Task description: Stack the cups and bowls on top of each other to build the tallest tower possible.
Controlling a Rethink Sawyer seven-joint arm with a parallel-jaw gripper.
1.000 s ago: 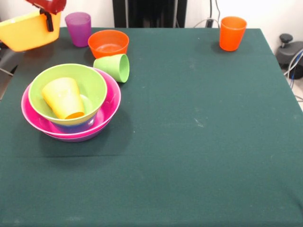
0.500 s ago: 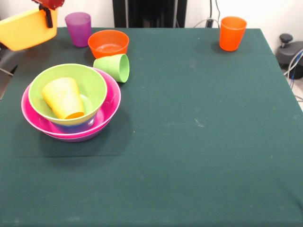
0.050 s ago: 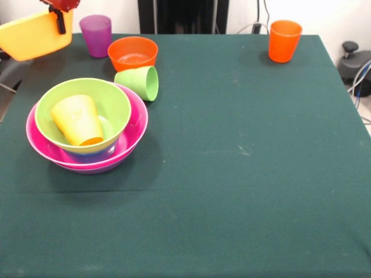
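Holding the yellow bowl (image 3: 32,36) aloft at the upper left corner, the gripper (image 3: 59,17) has its jaws pinching the bowl's rim: one dark finger lies down the outer wall, and the bowl hangs tilted, clear of the surface (image 3: 243,174). A rim pinch appears chosen because the bowl is too wide to span.

The tower (image 3: 87,124) sits below and nearer the camera: pink bowl (image 3: 134,124) outermost, a purple rim beneath it, a blue band showing under the light green bowl (image 3: 113,104). The yellow-orange cup (image 3: 77,119) lies tipped inside the green bowl. In my judgement, that tilted cup obstructs any bowl set on top.

Loose items: light green cup (image 3: 139,81) on its side, just beside the pink rim; orange bowl (image 3: 133,53) and purple cup (image 3: 96,35) behind; orange cup (image 3: 284,40) well apart, upright.
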